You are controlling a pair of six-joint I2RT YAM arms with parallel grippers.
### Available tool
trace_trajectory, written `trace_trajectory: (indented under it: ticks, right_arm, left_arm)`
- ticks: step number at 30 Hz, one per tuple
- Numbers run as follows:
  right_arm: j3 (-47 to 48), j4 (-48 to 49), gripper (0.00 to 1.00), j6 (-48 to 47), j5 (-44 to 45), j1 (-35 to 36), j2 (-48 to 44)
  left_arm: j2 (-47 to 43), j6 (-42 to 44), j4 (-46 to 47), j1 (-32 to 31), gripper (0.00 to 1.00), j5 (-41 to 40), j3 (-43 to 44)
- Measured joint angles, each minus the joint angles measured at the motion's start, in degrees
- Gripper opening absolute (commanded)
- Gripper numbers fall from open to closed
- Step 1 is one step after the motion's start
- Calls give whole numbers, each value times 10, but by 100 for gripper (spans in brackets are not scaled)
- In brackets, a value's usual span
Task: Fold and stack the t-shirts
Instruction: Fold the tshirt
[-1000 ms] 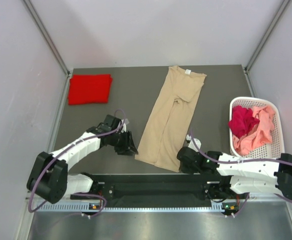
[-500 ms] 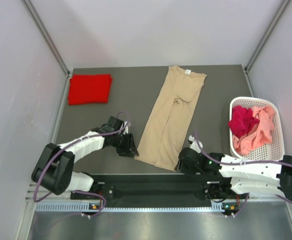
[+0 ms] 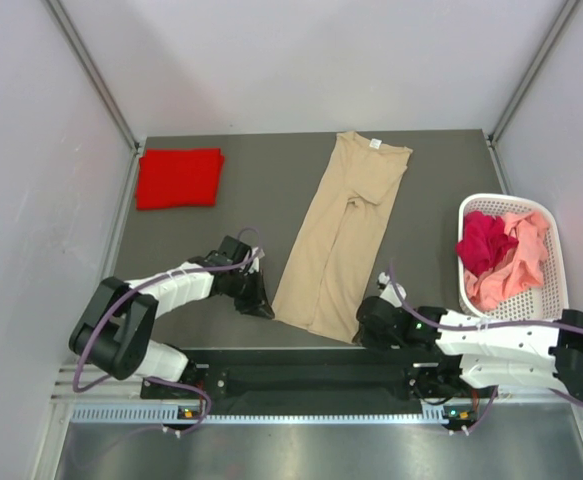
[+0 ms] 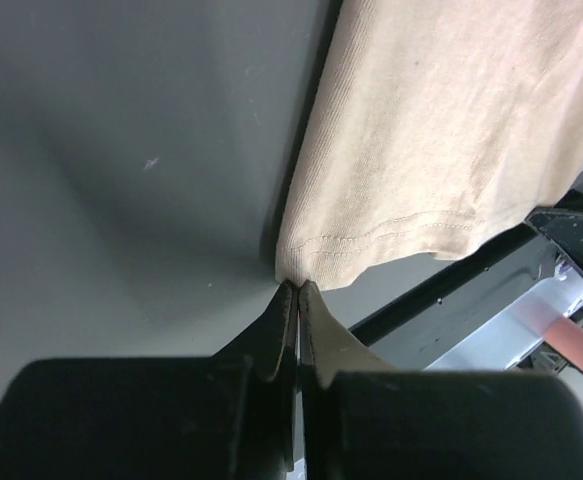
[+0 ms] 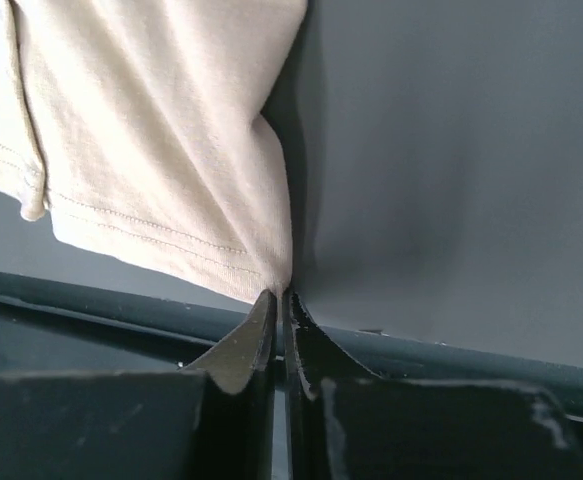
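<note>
tan shirt (image 3: 341, 235) mid-table, folded red shirt (image 3: 179, 178) far left, white basket (image 3: 468, 215) right

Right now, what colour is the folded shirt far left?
The folded shirt is bright red; top external view.

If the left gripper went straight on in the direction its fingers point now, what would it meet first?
The near hem corner of the tan t-shirt: the left gripper is shut with its tips right at that corner. Whether it pinches the cloth is unclear.
</note>
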Motion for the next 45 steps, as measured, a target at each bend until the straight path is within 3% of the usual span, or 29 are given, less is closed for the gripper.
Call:
trace_trajectory:
  ticks: [5,13,27,35,45]
  right_arm:
    - [0,-29,0,-2,0,0,-20]
    - [-14,-101,0,-9,-12,0,-111]
    - [-18,-235,0,-15,-47,6,-210]
    - [57,-271,0,-37,-24,8,-145]
    - [126,-282,0,-108,27,-29,-56]
  left_arm:
    - [-5,-19,-6,-14,0,4,0]
    - [-88,-67,-41,-60,0,-7,3]
    - [-95,-137,-59,-141,0,-34,3]
    - [-64,-139,-56,-141,0,-26,16]
    - [32,-107,-79,-133,0,-36,154]
